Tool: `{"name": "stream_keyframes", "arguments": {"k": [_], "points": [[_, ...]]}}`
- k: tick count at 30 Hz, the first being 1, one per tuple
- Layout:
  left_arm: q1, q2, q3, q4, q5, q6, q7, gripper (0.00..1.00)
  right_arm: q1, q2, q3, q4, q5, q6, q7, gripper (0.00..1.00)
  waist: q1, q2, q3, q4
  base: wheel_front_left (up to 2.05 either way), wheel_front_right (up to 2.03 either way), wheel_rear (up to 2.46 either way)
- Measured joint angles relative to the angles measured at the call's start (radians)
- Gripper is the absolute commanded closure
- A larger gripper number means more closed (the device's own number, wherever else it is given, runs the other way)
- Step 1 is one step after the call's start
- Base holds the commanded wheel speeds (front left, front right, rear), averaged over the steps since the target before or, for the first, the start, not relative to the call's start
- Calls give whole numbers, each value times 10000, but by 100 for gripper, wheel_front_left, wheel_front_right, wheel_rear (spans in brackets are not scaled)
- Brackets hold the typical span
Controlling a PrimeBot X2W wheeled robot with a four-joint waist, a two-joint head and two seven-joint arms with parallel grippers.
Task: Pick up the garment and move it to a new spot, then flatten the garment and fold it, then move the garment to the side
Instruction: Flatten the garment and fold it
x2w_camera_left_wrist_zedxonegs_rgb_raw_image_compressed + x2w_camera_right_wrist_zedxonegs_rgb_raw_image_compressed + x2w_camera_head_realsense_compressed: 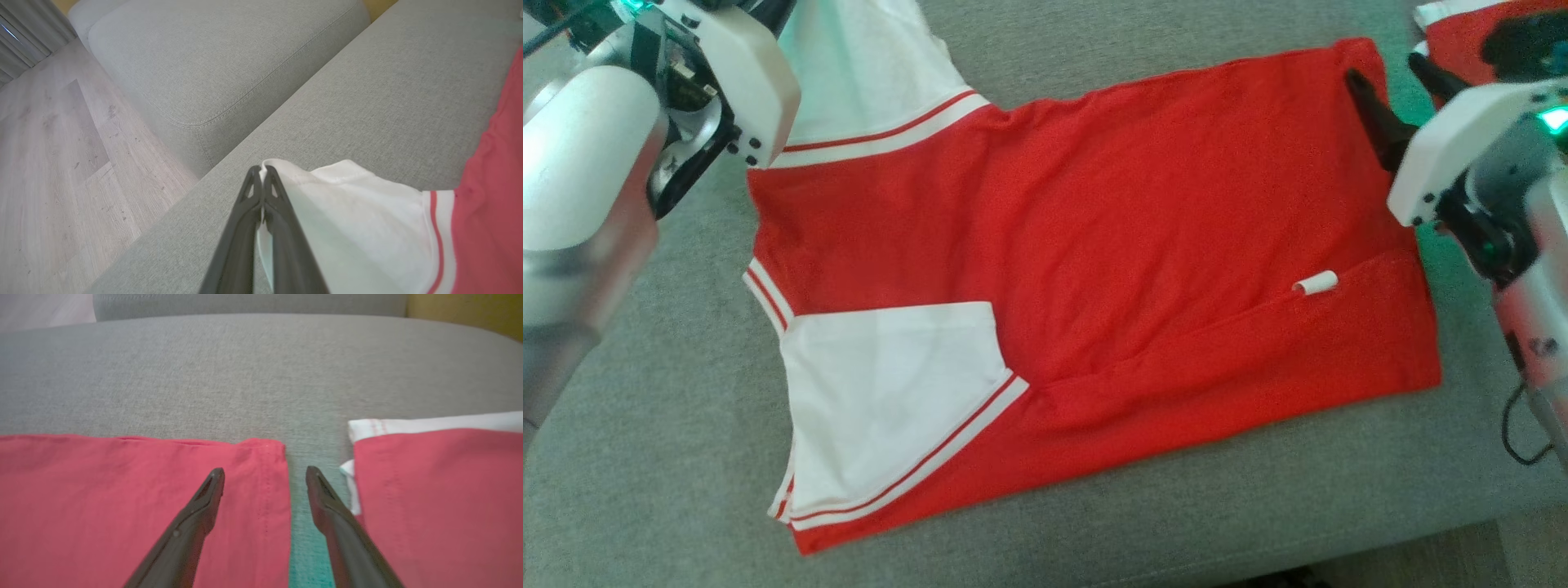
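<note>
While the left gripper [261, 173] clamps a sleeve [359, 200] and the right gripper [264, 470] gapes over the hem [269, 457], the garment [1111, 237] runs left-right, sleeves leftward.

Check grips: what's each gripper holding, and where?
Left gripper shut on the shirt by its white sleeve edge; right gripper open, holding nothing.

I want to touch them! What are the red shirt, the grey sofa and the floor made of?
Shirt: soft matte cloth, probably cotton knit; it creases and has stitched hems. Sofa: coarse woven fabric, matte; weave and a sewn seam show. Floor: pale wood-look planks, wood or laminate; grain and plank joints show.
</note>
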Motion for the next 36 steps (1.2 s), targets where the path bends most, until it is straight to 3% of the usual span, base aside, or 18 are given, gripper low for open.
{"name": "stream_keyframes", "arguments": {"k": [10, 12, 14, 21, 24, 25, 31, 36], "points": [[-269, -73, -650, 65, -213, 0, -303, 100, -1429, 176, 963, 1827, -94, 0, 169, 0, 0, 0, 119, 385, 0, 0, 0], [-323, -71, -746, 132, -305, 0, -345, 100, -1592, 176, 1047, 2042, -81, 0, 169, 8, 0, 0, 127, 419, 0, 0, 0], [-365, -69, -788, 176, -320, 0, -355, 100, -1704, 176, 1170, 2217, -38, 0, 167, 27, 0, 0, 121, 426, 0, 0, 0], [-370, -71, -1072, 431, -577, 0, -435, 100, -1919, 184, 1461, 2604, 38, 0, 169, 59, 0, 0, 63, 419, 0, 0, 0], [-387, -90, -1131, 474, -612, 0, -518, 100, -2004, 182, 1530, 2738, 69, 0, 171, 85, -1, 0, 65, 443, 0, 0, 0], [-406, -111, -1154, 485, -675, 0, -520, 100, -2058, 182, 1534, 2796, 73, 0, 171, 100, 0, 0, 71, 454, 0, 0, 0], [-618, -155, -1336, 619, -740, 0, -832, 100, -2197, 161, 1592, 2970, 224, 0, 242, 100, 0, 0, 115, 497, 0, 0, 0], [-707, -148, -1358, 779, -527, 4, -1705, 100, -2284, 119, 1565, 2991, 353, 0, -460, 100, 0, 0, 121, 513, 0, 0, 0]]}}
